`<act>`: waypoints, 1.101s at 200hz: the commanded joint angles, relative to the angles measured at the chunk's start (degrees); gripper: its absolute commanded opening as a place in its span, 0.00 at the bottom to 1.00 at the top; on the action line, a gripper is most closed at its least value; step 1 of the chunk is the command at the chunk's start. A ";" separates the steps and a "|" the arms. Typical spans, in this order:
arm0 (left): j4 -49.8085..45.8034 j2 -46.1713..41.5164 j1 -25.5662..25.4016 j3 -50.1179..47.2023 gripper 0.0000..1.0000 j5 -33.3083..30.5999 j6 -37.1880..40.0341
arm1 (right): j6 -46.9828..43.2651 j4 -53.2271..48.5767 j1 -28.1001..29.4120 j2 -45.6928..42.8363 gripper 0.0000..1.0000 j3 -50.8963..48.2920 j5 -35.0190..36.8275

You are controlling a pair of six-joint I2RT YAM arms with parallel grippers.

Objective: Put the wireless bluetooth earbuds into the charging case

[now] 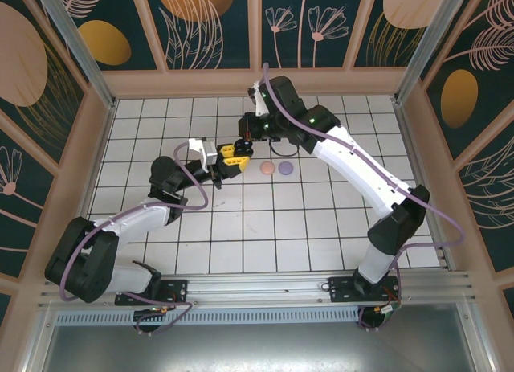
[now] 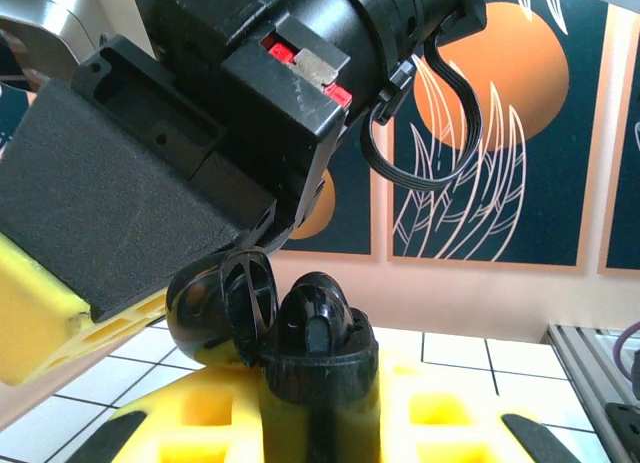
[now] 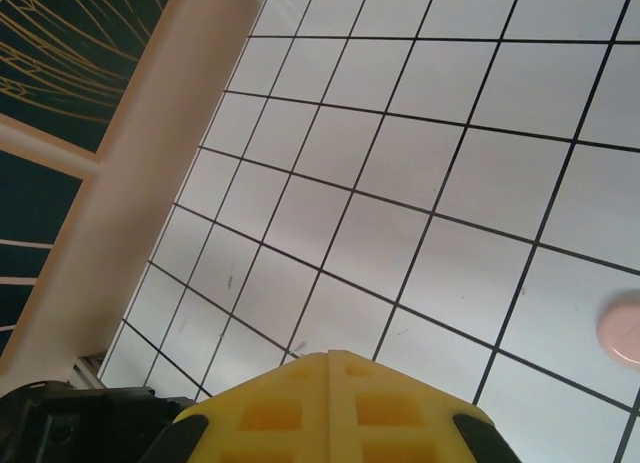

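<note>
Between the yellow fingers of the left pincer (image 2: 320, 408), clenched tight, sits the black charging case (image 2: 320, 368), its ribbed lid (image 2: 225, 303) swung open to one side. A rounded black head (image 2: 315, 313) shows at the case's mouth; whether that is an earbud or part of the case is hard to tell. Close over it looms the right pincer (image 3: 330, 363), its yellow tips pressed together with nothing to be seen between them. In the left wrist view its dark housing hides where those tips come near the case, so contact cannot be judged. Farther out, on the white tiles of the worktop (image 1: 241, 227), lie a pink disc (image 1: 266, 169) and a lilac disc (image 1: 285, 169), just beside each other. The pink one is cut off at the edge of the right wrist view.
</note>
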 commanded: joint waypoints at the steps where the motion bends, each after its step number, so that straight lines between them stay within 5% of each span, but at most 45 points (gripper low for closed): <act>1: 2.66 0.43 -0.07 1.58 0.00 -0.56 0.47 | -0.40 -1.47 0.94 -3.75 0.03 -3.27 -2.05; 146: 4.94 1.32 -0.07 1.41 0.00 -3.60 -1.31 | 4.06 2.54 4.34 -15.95 0.01 -14.19 0.06; 185: 4.95 1.96 -0.07 0.92 0.00 -4.90 -3.55 | 9.34 5.59 0.63 -22.83 0.09 -20.11 8.61; 220: -0.47 3.35 -0.07 -0.30 0.00 -13.05 -8.53 | 12.84 8.12 -3.25 -29.39 0.23 -30.09 11.80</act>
